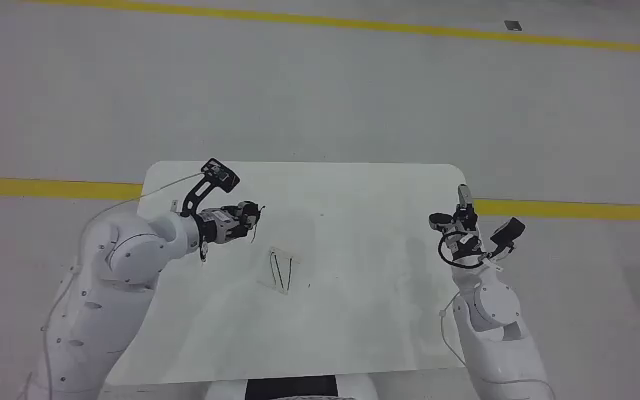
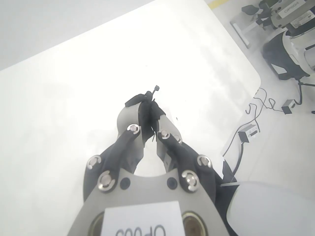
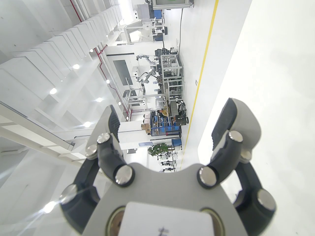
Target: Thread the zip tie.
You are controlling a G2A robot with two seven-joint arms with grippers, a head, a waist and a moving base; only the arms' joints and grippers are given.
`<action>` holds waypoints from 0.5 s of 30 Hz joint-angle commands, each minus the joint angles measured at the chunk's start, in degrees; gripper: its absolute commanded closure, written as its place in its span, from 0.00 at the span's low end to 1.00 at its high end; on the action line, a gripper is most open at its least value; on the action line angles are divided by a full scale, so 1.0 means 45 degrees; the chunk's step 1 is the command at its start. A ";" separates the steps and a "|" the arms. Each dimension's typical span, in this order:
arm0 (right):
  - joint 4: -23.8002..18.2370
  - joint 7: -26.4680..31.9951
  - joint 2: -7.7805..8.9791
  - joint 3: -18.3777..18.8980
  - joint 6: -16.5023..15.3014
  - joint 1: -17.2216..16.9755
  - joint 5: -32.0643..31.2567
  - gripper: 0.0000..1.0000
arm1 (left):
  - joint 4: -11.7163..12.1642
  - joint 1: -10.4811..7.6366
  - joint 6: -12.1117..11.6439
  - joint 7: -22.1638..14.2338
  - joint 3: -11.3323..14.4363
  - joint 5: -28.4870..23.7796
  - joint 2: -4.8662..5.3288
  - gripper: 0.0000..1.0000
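My left gripper [image 2: 147, 104] is shut on a thin black zip tie [image 2: 154, 92], whose small square head sticks out past the fingertips. In the top view the left gripper [image 1: 252, 215] hovers over the left part of the white table [image 1: 400, 320], with the zip tie [image 1: 259, 222] a dark thread at its tip. More black zip ties [image 1: 281, 269] lie loose on the table near its middle. My right gripper [image 3: 169, 121] is open with nothing between its pads. In the top view the right gripper [image 1: 452, 218] is raised at the table's right edge, pointing away from the table.
The table has rounded corners, and its right edge [image 2: 256, 74] drops to a pale floor. Cables and small boxes [image 2: 248, 132] lie on the floor beside it. A yellow floor line [image 1: 560, 208] runs behind the table.
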 commanded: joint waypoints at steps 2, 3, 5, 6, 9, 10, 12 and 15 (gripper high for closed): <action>0.0000 0.0000 0.0000 0.0000 0.0000 0.0000 0.0000 0.00 | 0.0000 0.0000 0.0000 0.0000 0.0000 0.0000 0.0000 1.00; 0.0000 0.0000 0.0000 0.0000 0.0000 0.0000 0.0000 0.00 | 0.0000 0.0000 0.0000 0.0000 0.0000 0.0000 0.0000 1.00; 0.0000 0.0000 0.0000 0.0000 0.0000 0.0000 0.0000 0.00 | 0.0024 -0.0001 0.0000 0.0313 -0.0024 0.0086 0.0008 1.00; 0.0000 0.0000 0.0000 0.0000 0.0000 0.0000 0.0000 0.00 | -0.0100 -0.0048 0.0000 0.0549 0.0048 0.0252 0.0046 1.00; 0.0000 0.0000 0.0000 0.0000 0.0000 0.0000 0.0000 0.00 | -0.0191 -0.0121 0.0000 0.1261 0.0054 0.0349 0.0274 1.00; 0.0000 0.0000 0.0000 0.0000 0.0000 0.0000 0.0000 0.00 | -0.0176 -0.0137 0.0000 0.1414 0.0030 0.0454 0.0385 1.00; 0.0000 0.0000 0.0000 0.0000 0.0000 0.0000 0.0000 0.00 | -0.0272 -0.0191 0.0000 0.1835 0.0220 0.0610 0.0690 1.00; 0.0000 0.0000 0.0000 0.0000 0.0000 0.0000 0.0000 0.00 | -0.0190 -0.0316 0.0000 0.2865 0.0691 0.0968 0.1254 1.00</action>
